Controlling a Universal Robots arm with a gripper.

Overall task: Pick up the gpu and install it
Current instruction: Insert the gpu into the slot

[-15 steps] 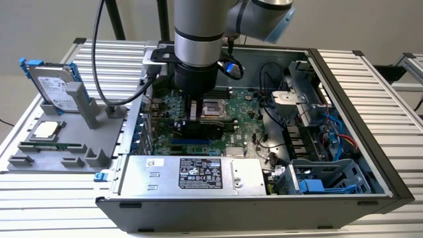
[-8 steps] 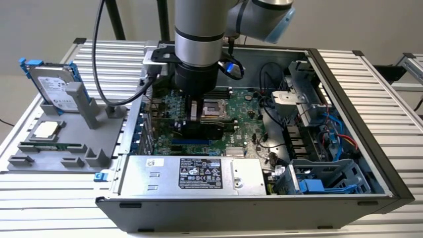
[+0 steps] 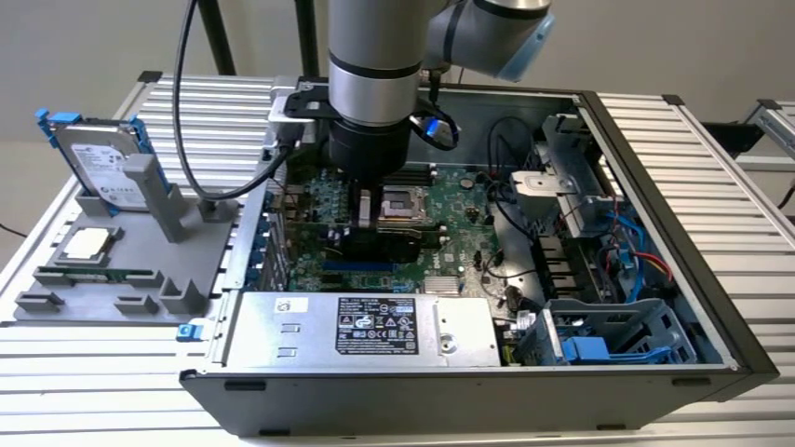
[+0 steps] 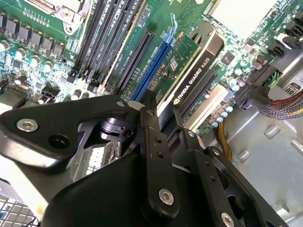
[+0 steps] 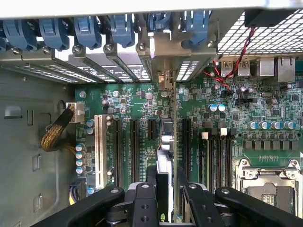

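Note:
The gpu [image 4: 196, 59], a green card with a black cooler block, is held on edge just above the long blue slot [image 4: 152, 64] of the motherboard [image 3: 466, 233] inside the open computer case. In the first wrist view the gpu [image 5: 164, 158] appears edge-on, and its silver bracket end [image 5: 163, 78] meets the rear slot openings. My gripper [image 4: 164, 113] straddles the card's upper edge with a black finger on each side, shut on it. In the exterior view the gripper [image 3: 370, 235] reaches straight down into the case's left half.
A silver power supply [image 3: 360, 326] lies along the case's front. A drive cage [image 3: 609, 340] and cables [image 3: 621, 251] fill the exterior view's right. The CPU socket [image 3: 404, 200] is beside the gripper. Outside, a grey fixture [image 3: 112, 279] holds a hard drive [image 3: 106, 163] and a memory stick [image 3: 93, 275].

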